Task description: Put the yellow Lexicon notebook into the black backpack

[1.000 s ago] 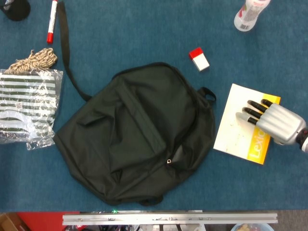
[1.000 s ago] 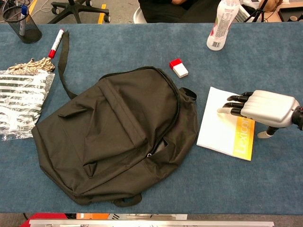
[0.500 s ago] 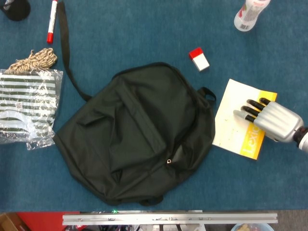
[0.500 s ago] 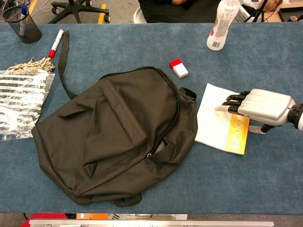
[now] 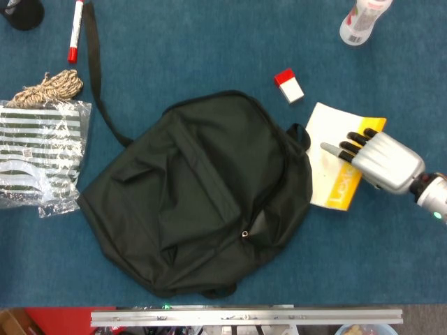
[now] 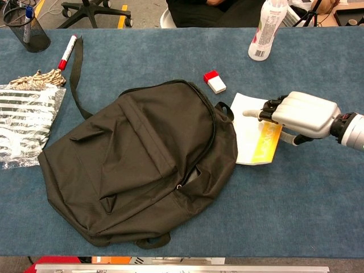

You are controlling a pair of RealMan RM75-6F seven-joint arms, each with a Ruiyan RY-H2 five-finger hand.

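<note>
The thin yellow-and-white Lexicon notebook [image 5: 333, 159] lies bowed on the blue felt-covered counter [image 5: 209, 42], its yellow spine side raised, its left edge just touching or slightly tucked against the right side of the flat black fabric backpack [image 5: 199, 192], near the small top loop. It sits there, not wholly lifted, probably because a thin book on a soft cloth is hard to pick up from above; sliding it sideways toward the bag is the easier course.

The silver right hand [image 6: 298, 112] rests palm-down on the notebook's yellow spine side, dark fingers [image 5: 353, 143] stretched forward and pressing on the cover. It pinches the notebook between its fingers and thumb; it looks placed to push or drag the book. The left hand shows in neither view.

The backpack lies on its back with the main zip apparently closed, so an opening would have to be made before the notebook can go in.

Farther out are a small red-and-white box [image 5: 288, 86] just above the notebook, a clear plastic bottle [image 6: 266, 28], a striped packet in clear wrap [image 5: 38, 157], a bundle of twine [image 5: 49, 87], and a red-capped marker [image 5: 74, 31].
</note>
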